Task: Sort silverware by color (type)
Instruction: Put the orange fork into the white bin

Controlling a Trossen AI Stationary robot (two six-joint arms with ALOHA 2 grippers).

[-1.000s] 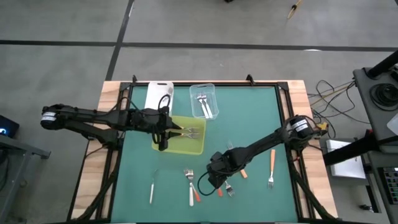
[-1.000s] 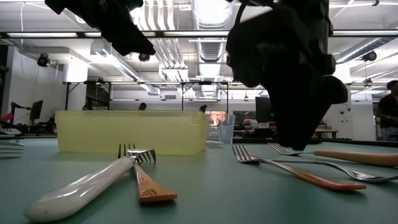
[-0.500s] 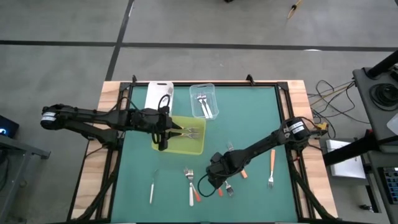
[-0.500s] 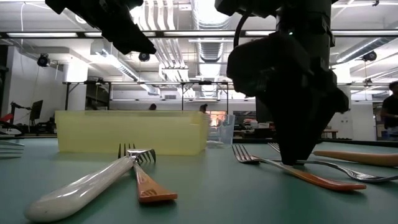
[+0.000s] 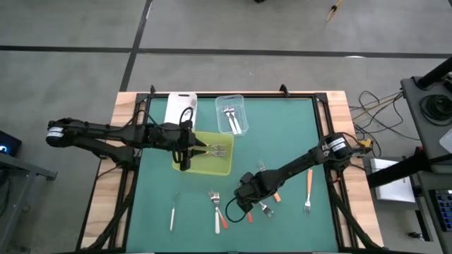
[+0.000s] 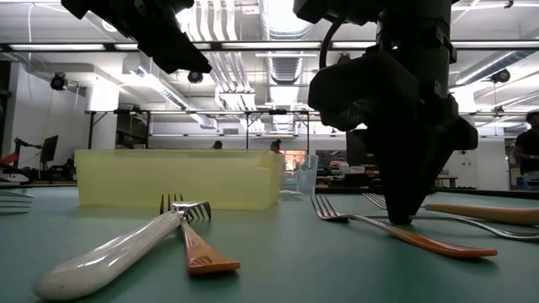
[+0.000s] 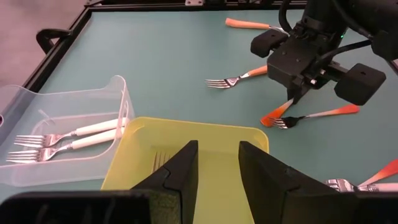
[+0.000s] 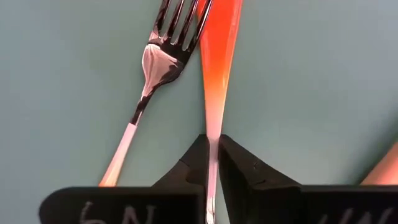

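Several forks lie on the green table. My right gripper (image 5: 248, 202) points down near the table's front, shut on an orange-handled fork (image 6: 438, 244). A second orange-handled fork (image 8: 152, 68) lies beside it, its tines by the held fork's handle. My left gripper (image 7: 216, 168) hangs open above the yellow-green tray (image 5: 212, 164), touching nothing. A fork (image 5: 219, 150) lies in the tray. A clear tub (image 5: 231, 113) at the back holds white-handled forks (image 7: 68, 140). My right gripper pinches the fork's thin neck (image 8: 212, 134), where the orange handle fades into silver, between its two fingers. The fingers come from above, pointing down, and lie across the fork. The fork lies flat on the table, tines (image 6: 324, 207) and handle (image 6: 459, 249) both down.
A white board lies at the back left. Loose on the table lie a white utensil (image 5: 171, 213), a white-handled and an orange-handled fork crossed (image 5: 217, 212), and an orange-handled fork (image 5: 308, 189) near the right edge.
My right gripper has come down a little onto the orange-handled fork and shut on its neck. The fork stays flat on the table.
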